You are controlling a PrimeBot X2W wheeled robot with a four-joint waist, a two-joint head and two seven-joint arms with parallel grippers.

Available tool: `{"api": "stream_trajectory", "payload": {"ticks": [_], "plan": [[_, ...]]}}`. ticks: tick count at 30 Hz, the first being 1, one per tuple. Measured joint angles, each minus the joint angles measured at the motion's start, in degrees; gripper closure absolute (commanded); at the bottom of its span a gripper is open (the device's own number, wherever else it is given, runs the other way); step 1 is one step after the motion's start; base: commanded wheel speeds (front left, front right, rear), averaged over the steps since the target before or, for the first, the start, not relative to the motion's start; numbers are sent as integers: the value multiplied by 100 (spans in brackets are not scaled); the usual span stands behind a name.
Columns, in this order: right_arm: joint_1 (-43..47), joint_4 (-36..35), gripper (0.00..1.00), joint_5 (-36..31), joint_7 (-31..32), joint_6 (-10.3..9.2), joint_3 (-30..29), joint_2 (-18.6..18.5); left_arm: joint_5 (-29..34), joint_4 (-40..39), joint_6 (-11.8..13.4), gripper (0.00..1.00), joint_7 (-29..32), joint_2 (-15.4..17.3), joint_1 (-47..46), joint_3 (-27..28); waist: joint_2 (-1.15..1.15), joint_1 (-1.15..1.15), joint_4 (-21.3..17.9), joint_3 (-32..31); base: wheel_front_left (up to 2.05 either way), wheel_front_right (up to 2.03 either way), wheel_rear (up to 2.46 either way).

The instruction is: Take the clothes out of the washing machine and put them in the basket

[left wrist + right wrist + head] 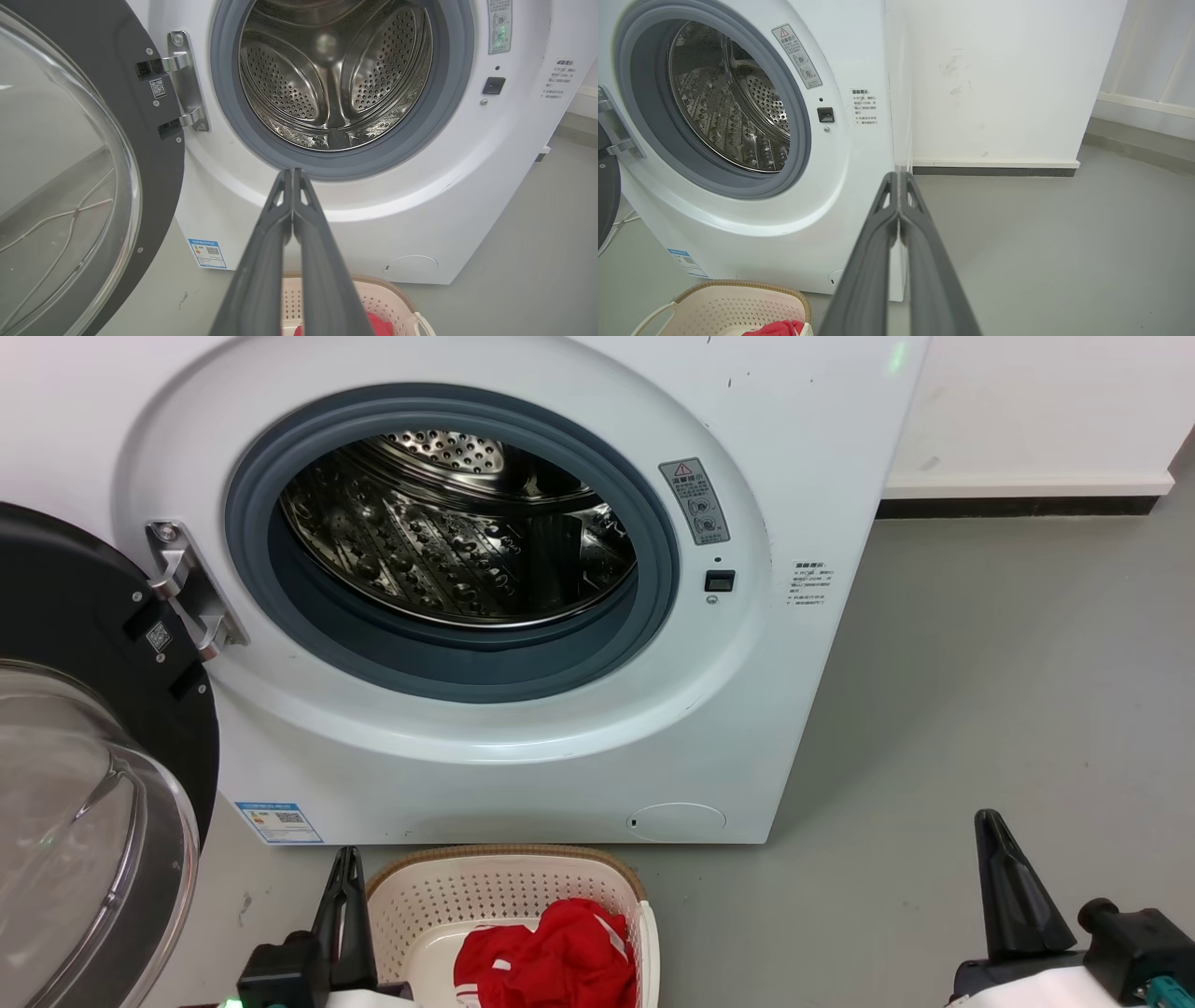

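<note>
Left of the washing machine (pixel 560 747), its black-rimmed glass door (pixel 84 803) stands swung wide open on a metal hinge (pixel 187 588) at the porthole's left edge. The machine's front faces the robot. A grey rubber ring (pixel 485 667) frames the round opening, and behind it the shiny drum (pixel 448 532) shows its perforated steel wall, its axis running straight back into the cabinet.

Before the machine's lower left corner, the left gripper (pixel 347 859) points its long dark fingers (pixel 261 261) towards the machine. The left wrist view shows the two fingers pressed together along their length, holding nothing.

Just right of it, on the floor (pixel 980 709) before the machine's base, lies the basket (pixel 504 855), its brown-rimmed far end close to the cabinet. Its near part is cut off, so its long axis cannot be judged. The clothes (pixel 551 961) lie inside it as a crumpled red heap with white stripes, towards the basket's right wall, with no clear long axis.

Right of the porthole, the machine's front carries a warning label (pixel 695 501) and a small black latch socket (pixel 719 581).

Well right of the machine, the right gripper (pixel 991 821) hangs over the grey floor. In the right wrist view its fingers meet tip to tip, in line with the machine's right front corner.
</note>
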Motion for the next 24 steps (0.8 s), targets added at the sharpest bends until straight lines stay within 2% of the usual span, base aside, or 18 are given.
{"api": "stream_trajectory", "payload": {"ticks": [24], "plan": [[-238,354,100,2743,470,0,53,-97,-2773,322,-389,100,485,100,-266,96,0,0,23,-26,0,0,0]]}}
